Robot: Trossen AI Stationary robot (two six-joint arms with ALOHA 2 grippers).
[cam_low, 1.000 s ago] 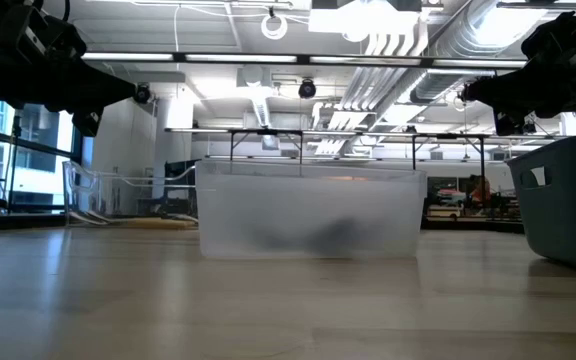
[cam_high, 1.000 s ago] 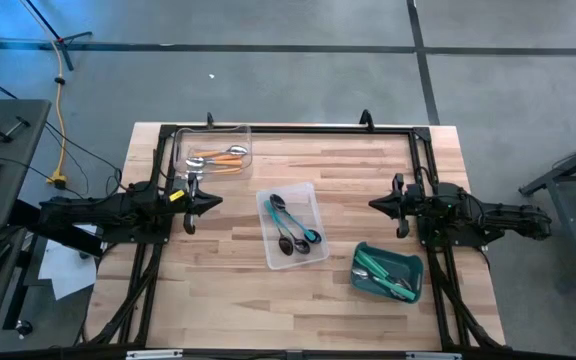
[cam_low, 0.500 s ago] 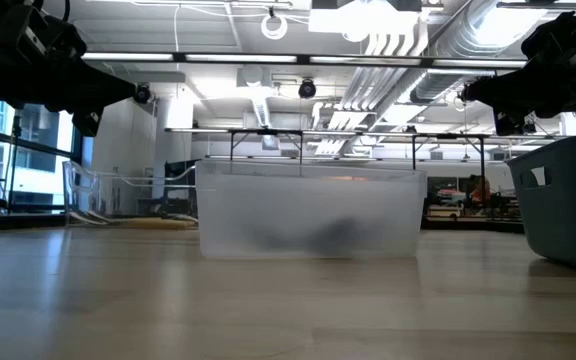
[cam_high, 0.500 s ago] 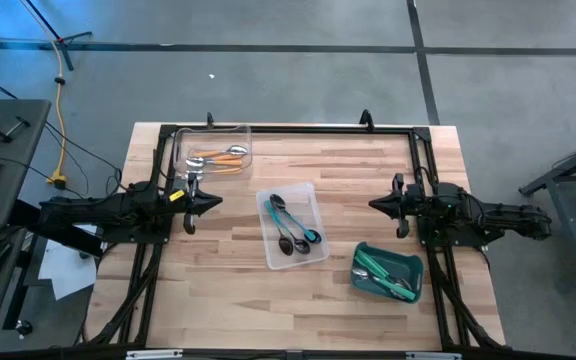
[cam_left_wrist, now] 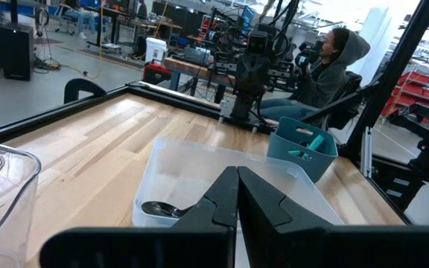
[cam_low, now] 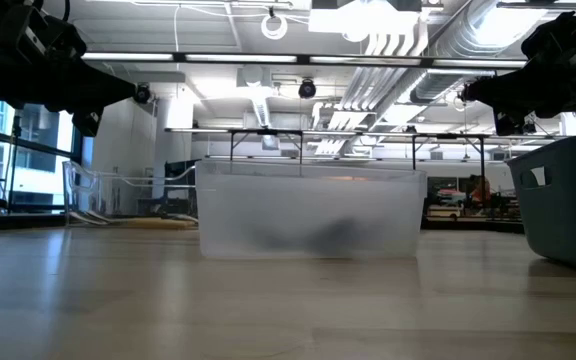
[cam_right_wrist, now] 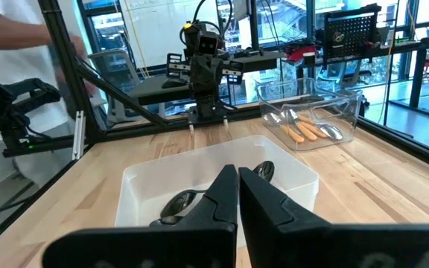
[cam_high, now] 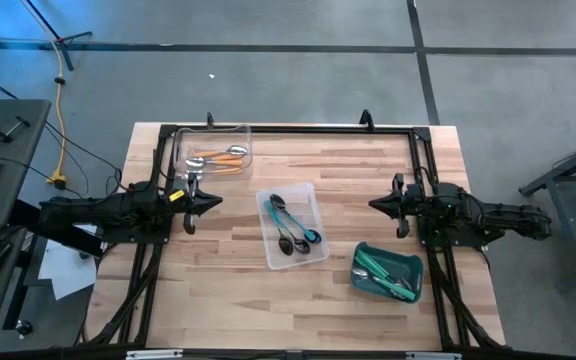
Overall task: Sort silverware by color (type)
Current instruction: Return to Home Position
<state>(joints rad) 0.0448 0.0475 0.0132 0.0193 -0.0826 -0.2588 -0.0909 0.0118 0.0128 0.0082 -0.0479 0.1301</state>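
Note:
Orange-handled spoons (cam_high: pixel 218 156) lie in a clear tray (cam_high: pixel 215 133) at the far left. Teal-blue-handled spoons (cam_high: pixel 293 228) lie in a clear tray (cam_high: pixel 310 190) at the table's middle. Green-handled spoons (cam_high: pixel 383 275) lie in a teal bin (cam_high: pixel 414 262) at the near right. My left gripper (cam_high: pixel 218 201) is shut, level, at the left, between the two clear trays. My right gripper (cam_high: pixel 372 205) is shut, level, at the right, pointing at the middle tray. Both hold nothing.
A black frame (cam_high: pixel 288 128) runs along the table's far edge and sides. Bare wood lies at the near left. Beyond the table, a person (cam_left_wrist: pixel 326 63) sits in the room, and a sleeve (cam_right_wrist: pixel 21 45) shows in the right wrist view.

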